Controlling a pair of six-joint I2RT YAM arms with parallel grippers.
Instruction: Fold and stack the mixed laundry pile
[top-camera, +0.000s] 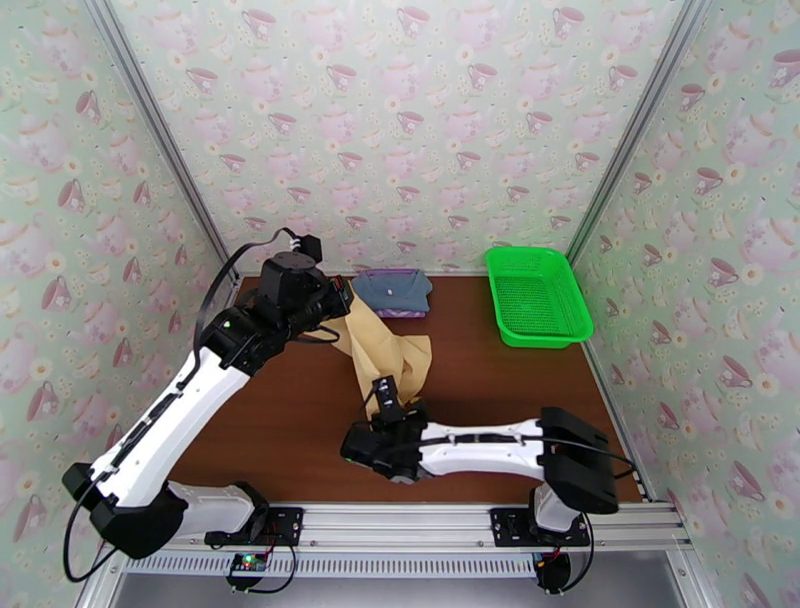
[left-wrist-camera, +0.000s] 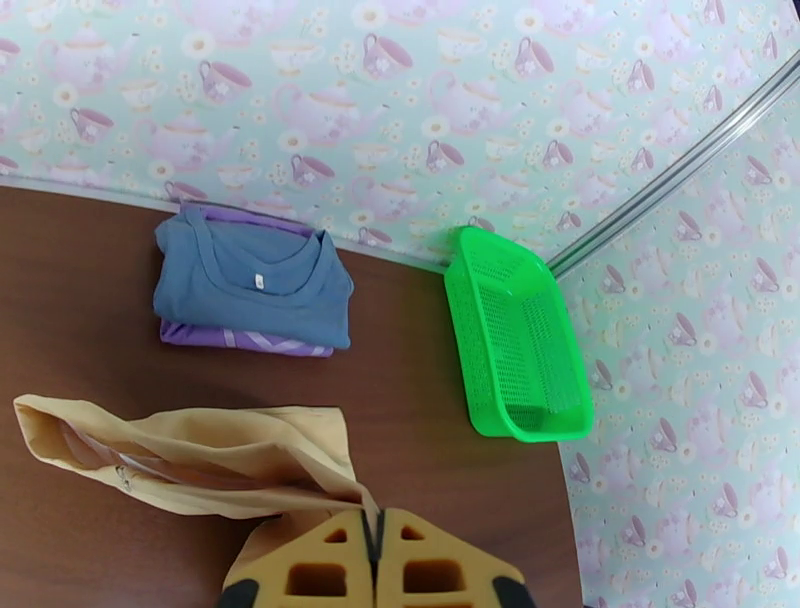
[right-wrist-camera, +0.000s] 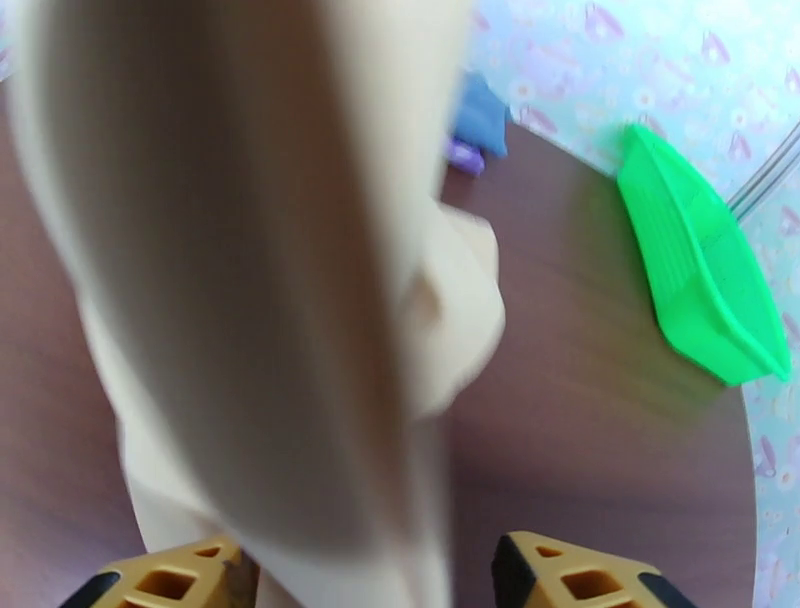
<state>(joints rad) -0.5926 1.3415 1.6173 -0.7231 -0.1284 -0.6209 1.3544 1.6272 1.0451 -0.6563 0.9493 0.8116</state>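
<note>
Step in hand: by my reading, getting a second hold on the tan garment (top-camera: 385, 350) so it can be spread and folded.
Tan garment: hangs in a loose drape over the middle of the counter (top-camera: 300, 420), from the left fingers (left-wrist-camera: 420, 570) down toward the right fingers (right-wrist-camera: 570, 580). Its lower part is bunched.
Left fingers: clenched on an upper edge of the tan cloth and raised above the far-left part of the counter.
Right fingers: spread apart and low, toward the near edge, with tan cloth hanging between them. The wrist view is blurred, but no pinch shows.
Stack: the blue-grey garment (left-wrist-camera: 250, 285) lies folded on the lilac garment (left-wrist-camera: 240, 342) by the back wall, with bare counter between it and the green basket (top-camera: 535, 295).
Progress: two pieces look done, and the tan one remains.
Doing it well: close on a single hem or corner, not on the bunched layers. Keep the left hold high so the cloth hangs straight, then draw the two holds apart and lay the garment flat on open counter in front of the stack.
Risk: catching doubled layers would leave a twisted spread, and a shallow pinch may slip.
</note>
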